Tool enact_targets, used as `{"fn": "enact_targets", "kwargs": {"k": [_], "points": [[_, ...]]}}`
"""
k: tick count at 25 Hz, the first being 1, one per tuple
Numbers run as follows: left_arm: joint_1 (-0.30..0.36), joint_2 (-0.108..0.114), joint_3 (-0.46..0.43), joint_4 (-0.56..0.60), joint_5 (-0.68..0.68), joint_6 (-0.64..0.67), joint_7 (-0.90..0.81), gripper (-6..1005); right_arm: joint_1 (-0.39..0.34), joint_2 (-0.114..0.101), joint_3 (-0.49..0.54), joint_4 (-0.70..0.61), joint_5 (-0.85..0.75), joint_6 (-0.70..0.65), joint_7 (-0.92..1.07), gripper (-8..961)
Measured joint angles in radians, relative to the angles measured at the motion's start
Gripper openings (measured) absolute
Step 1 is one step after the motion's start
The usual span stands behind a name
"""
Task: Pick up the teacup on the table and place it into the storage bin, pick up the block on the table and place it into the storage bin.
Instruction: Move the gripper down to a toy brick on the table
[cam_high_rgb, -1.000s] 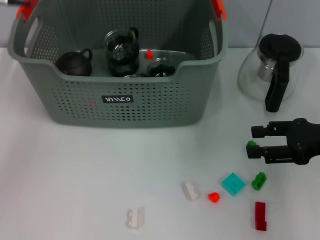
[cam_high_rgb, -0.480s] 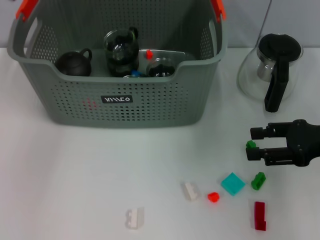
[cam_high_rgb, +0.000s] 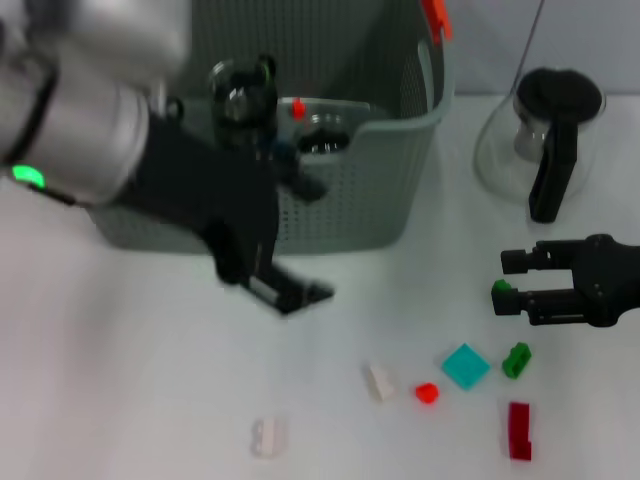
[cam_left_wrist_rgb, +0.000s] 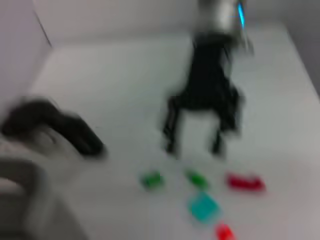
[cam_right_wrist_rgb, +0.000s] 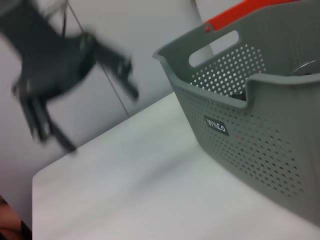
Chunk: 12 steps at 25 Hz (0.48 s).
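The grey-green storage bin (cam_high_rgb: 390, 190) stands at the back and also shows in the right wrist view (cam_right_wrist_rgb: 260, 135). A glass cup (cam_high_rgb: 243, 92) sits inside it. My left arm sweeps blurred across the bin's front, with the left gripper (cam_high_rgb: 290, 292) high above the table before the bin. It also shows blurred in the right wrist view (cam_right_wrist_rgb: 50, 135). My right gripper (cam_high_rgb: 505, 283) is open at the right, well above the table. A small green block (cam_high_rgb: 502, 288) lies below its fingertips. On the table lie white (cam_high_rgb: 378, 381), red (cam_high_rgb: 427, 393), teal (cam_high_rgb: 466, 366), green (cam_high_rgb: 517, 359), dark red (cam_high_rgb: 519, 430) and white (cam_high_rgb: 267, 437) blocks.
A glass jug with a black handle (cam_high_rgb: 548, 140) stands at the back right, behind the right gripper. The bin has orange-red handle pieces (cam_high_rgb: 434, 18). The left arm hides the bin's left half and its label in the head view.
My left arm has swung in from the upper left, down across the bin's front. The right gripper and the blocks have not moved.
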Motion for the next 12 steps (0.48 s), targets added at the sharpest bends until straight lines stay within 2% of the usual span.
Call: {"fn": "enact_targets", "kwargs": {"k": [3, 5, 8, 12], "points": [[0.089, -0.012, 0.201, 0.074, 0.108, -0.024, 0.012, 932, 0.004, 0.0, 0.001, 0.001, 0.0, 0.001, 0.002, 744], [0.118, -0.016, 0.295, 0.071, 0.16, -0.051, 0.01, 933, 0.008, 0.0, 0.003, 0.003, -0.001, 0.002, 0.003, 744], [0.111, -0.018, 0.403, -0.026, 0.232, -0.102, -0.032, 932, 0.012, 0.002, 0.002, 0.005, -0.003, 0.009, 0.003, 744], [0.07, -0.017, 0.503, -0.214, 0.295, -0.188, -0.098, 928, 0.011, 0.003, 0.003, 0.005, -0.003, 0.013, 0.003, 744]]}}
